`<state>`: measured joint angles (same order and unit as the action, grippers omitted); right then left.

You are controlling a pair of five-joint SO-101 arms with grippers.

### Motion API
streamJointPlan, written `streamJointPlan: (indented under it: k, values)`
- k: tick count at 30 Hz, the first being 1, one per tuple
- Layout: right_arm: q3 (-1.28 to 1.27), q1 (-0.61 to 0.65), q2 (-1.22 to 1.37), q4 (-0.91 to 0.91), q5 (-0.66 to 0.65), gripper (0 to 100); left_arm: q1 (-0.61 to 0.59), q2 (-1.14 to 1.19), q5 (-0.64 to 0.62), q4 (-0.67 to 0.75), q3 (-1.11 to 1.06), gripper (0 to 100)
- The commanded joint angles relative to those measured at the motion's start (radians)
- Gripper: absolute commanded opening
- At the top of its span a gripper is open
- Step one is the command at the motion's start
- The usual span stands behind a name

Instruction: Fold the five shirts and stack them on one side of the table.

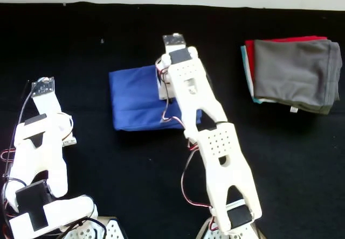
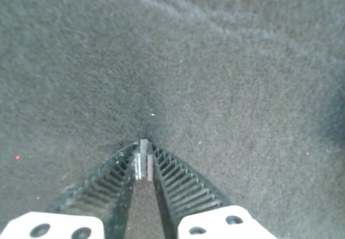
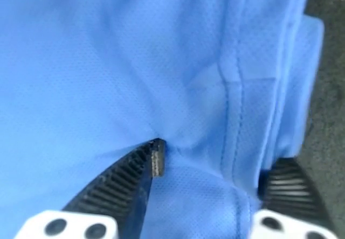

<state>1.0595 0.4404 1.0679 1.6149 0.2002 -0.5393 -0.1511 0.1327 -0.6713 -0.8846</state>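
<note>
Now the folded blue shirt [image 1: 135,99] lies in the middle of the desk [image 1: 81,45], well apart from the stack [image 1: 294,75] of folded shirts at the right side. My right pincer [image 3: 215,166] stands apart over its hemmed edge, with cloth between the jaws. I should close on all layers together, then lift low and slowly. My left pincer [image 2: 143,158] is together over bare desk.

The high camera sits overhead on the side of the arms' bases, looking down across the black table [image 1: 81,45] to its far edge. The left wrist camera peers along the left gripper [image 2: 143,147] at the table's surface, very near. The right wrist camera looks past the right gripper [image 3: 215,166], close on the blue shirt [image 3: 108,61], which the high view shows mid-table.
</note>
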Motion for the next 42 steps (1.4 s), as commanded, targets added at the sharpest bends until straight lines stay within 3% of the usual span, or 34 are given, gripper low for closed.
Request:
streamJointPlan:
  k: [1,13,21,26,31,36,42]
  values:
    - [-0.007,-0.047,-0.024,-0.033,-0.017,0.2,-0.004,0.004,0.003,0.014,-0.001,1]
    - [0.134,-0.197,-0.154,0.151,-0.213,0.6,-0.004,0.004,0.003,0.014,-0.001,1]
    - [-0.179,-0.300,-0.567,0.151,-0.341,0.6,-0.004,0.004,0.003,0.014,-0.001,1]
    - [-0.260,-0.426,-0.725,0.147,-0.434,0.6,-0.004,0.004,0.003,0.014,-0.001,1]
    - [-0.274,-0.568,-0.716,0.131,-0.542,0.6,-0.004,0.004,0.003,0.014,-0.001,1]
    - [-0.291,-0.682,-0.570,-0.002,-0.615,0.6,-0.004,0.004,0.003,0.014,-0.001,1]
    - [-0.282,-0.723,-0.377,-0.068,-0.657,0.6,-0.004,0.004,0.003,0.014,-0.001,1]
